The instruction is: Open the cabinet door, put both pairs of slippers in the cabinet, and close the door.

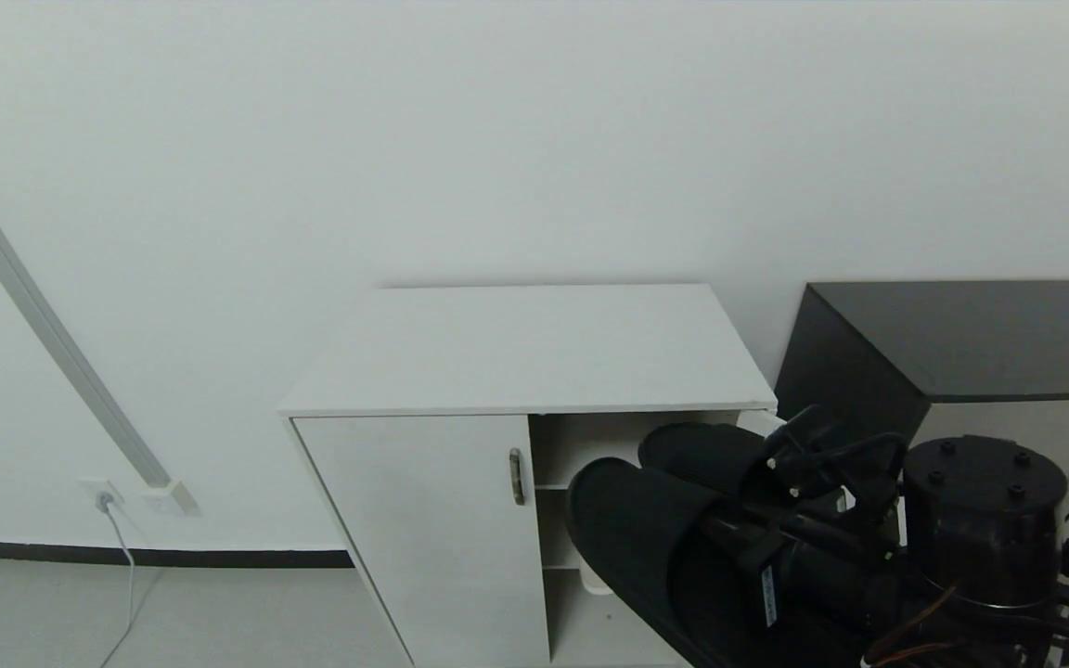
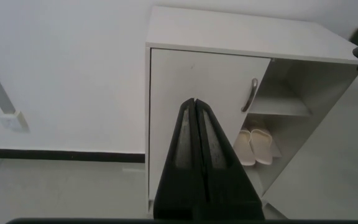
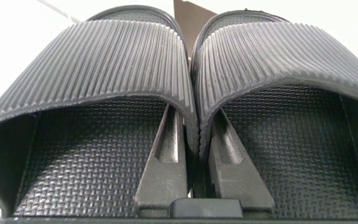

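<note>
- Cabinet (image 1: 516, 353) stands against the wall. Its left door (image 1: 423, 529) is shut, with the handle (image 1: 516, 476) at its inner edge. The right half stands open, shelves facing you.
- White pair (image 2: 258, 146) lies side by side on a lower shelf inside the open half. That pair reads as done.
- Black pair (image 1: 646, 529) is in your right gripper (image 3: 194, 124), held in the air just in front of the open half, toes toward the cabinet.
- Right grip: fingers nearly closed, one inside each slipper, pinching the two touching inner walls together. Both slippers hang from that one pinch.
- Left gripper (image 2: 194, 109): fingers pressed together, nothing held, pointed at the shut door from out in front.
- Step in hand, as I judge it: carrying the second pair in. The opening is done; placing and closing are left.
- Next move: push the black pair straight into the open half and onto a free shelf. Keep them off the shut door's edge and the shelf fronts.
- Set the soles down before you let go. A pinch on soft walls may slip or twist.
- Watch the dark counter (image 1: 961, 334) near the cabinet's right side; your right arm works between it and the opening.
</note>
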You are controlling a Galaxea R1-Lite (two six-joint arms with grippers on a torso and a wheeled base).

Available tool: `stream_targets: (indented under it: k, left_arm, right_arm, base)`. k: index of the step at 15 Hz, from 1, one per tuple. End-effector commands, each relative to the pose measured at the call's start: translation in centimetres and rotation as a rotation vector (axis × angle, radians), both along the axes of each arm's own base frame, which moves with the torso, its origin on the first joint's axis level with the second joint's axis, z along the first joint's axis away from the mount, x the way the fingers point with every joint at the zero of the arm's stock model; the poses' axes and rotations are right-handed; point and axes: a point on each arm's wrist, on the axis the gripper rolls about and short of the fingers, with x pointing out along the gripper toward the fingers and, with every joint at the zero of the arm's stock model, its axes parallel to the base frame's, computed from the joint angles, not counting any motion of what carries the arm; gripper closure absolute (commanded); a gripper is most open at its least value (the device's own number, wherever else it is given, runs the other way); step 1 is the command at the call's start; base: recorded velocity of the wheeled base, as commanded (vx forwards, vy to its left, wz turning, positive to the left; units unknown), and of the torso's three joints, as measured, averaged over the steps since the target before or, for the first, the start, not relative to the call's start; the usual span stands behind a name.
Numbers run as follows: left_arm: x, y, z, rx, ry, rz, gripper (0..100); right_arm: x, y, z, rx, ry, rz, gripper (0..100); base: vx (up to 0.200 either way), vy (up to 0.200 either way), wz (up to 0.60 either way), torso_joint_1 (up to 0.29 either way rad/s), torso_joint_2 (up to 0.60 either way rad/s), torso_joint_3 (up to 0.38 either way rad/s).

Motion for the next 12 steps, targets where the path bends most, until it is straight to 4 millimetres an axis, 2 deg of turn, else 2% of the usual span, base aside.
stream_targets:
  k: [1, 12]
  left_arm:
    - [0.01, 0.0, 0.0, 0.0, 0.001, 0.0, 100]
    - [0.01, 0.0, 0.0, 0.0, 0.001, 0.0, 100]
  right_arm:
    - [0.02, 0.03, -0.12, -0.003, 0.003, 0.0, 100]
    - [-0.12, 0.16, -0.2, -0.007, 0.004, 0.005, 100]
  base:
    - [0.0, 0.0, 0.0, -0.217, 0.51, 0.276]
    - [0.0, 0.0, 0.0, -0.216, 0.53, 0.316]
